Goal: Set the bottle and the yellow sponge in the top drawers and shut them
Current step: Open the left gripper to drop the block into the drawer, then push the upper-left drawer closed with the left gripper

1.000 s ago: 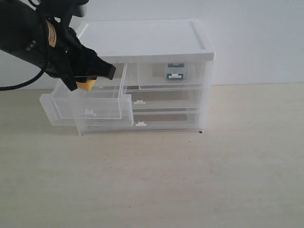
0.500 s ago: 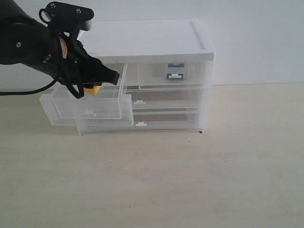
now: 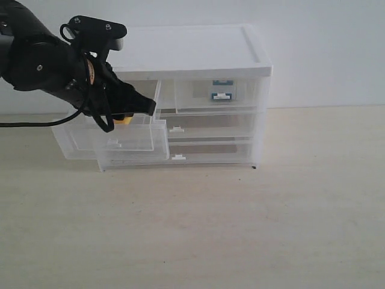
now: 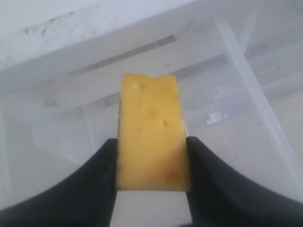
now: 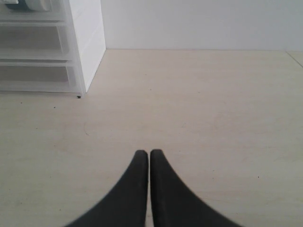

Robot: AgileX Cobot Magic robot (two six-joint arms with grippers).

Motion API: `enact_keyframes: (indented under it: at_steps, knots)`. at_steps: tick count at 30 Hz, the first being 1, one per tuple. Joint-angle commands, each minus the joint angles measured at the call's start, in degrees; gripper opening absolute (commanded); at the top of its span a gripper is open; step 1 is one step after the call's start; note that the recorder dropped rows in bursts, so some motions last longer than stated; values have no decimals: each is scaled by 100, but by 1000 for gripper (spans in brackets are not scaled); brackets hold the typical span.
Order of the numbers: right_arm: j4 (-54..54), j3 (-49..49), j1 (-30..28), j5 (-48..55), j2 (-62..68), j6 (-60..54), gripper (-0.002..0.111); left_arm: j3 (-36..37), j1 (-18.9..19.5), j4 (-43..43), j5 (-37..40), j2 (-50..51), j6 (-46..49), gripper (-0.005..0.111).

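My left gripper [image 3: 131,112] is shut on the yellow sponge [image 3: 123,119] and holds it over the pulled-out top left drawer [image 3: 133,143], with the sponge's lower end just inside the drawer's rim. In the left wrist view the sponge [image 4: 150,127] is pinched between the two black fingers [image 4: 102,175], with the drawer's clear floor [image 4: 227,118] beyond it. The bottle [image 3: 221,91] shows through the closed top right drawer [image 3: 198,96]. My right gripper [image 5: 149,154] is shut and empty, above bare table to the right of the cabinet.
The white cabinet [image 3: 186,51] stands at the back of the pale wooden table [image 3: 240,229], with two full-width drawers [image 3: 210,126] closed below. Its side wall [image 5: 87,42] shows in the right wrist view. A black cable trails off to the left.
The left gripper has carried the sponge a little to the right and lower, into the mouth of the open top left drawer. The right gripper has stayed still.
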Motion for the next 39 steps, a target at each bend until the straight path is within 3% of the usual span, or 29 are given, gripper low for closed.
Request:
enact_keyframes:
  at_steps: [1, 5, 11, 16, 18, 20, 24, 25, 29, 33, 39]
  knots:
    - [13, -3, 6, -27, -23, -4, 0, -37, 10, -20, -136, -17, -52, 49]
    - [13, -3, 6, -27, -23, -4, 0, -37, 10, 5, -268, -17, -52, 67]
    - [13, -3, 6, -27, -23, -4, 0, -62, 10, 5, -388, -177, 149, 68]
    - [13, -3, 6, -27, -23, -4, 0, -62, 10, -14, 270, -760, 805, 68]
    - [13, -3, 6, -27, -23, -4, 0, -62, 10, -161, 746, -1007, 1246, 62]
    - [13, -3, 6, -27, -23, -4, 0, -62, 10, -466, 1247, -1233, 1750, 49]
    - [13, -3, 6, -27, -23, -4, 0, -62, 10, -1570, 2162, -1586, 2797, 8]
    - [13, -3, 6, -27, -23, -4, 0, -62, 10, -1839, 2374, -1627, 3011, 5]
    - [13, -3, 6, -27, -23, -4, 0, 50, -30, -2205, 2899, -1647, 3227, 4]
    - [13, -3, 6, -27, -23, -4, 0, 574, -53, -2381, 2202, -1513, 3227, 4]
    - [13, -3, 6, -27, -23, -4, 0, 593, -53, -2420, 1175, -774, 3227, 4]
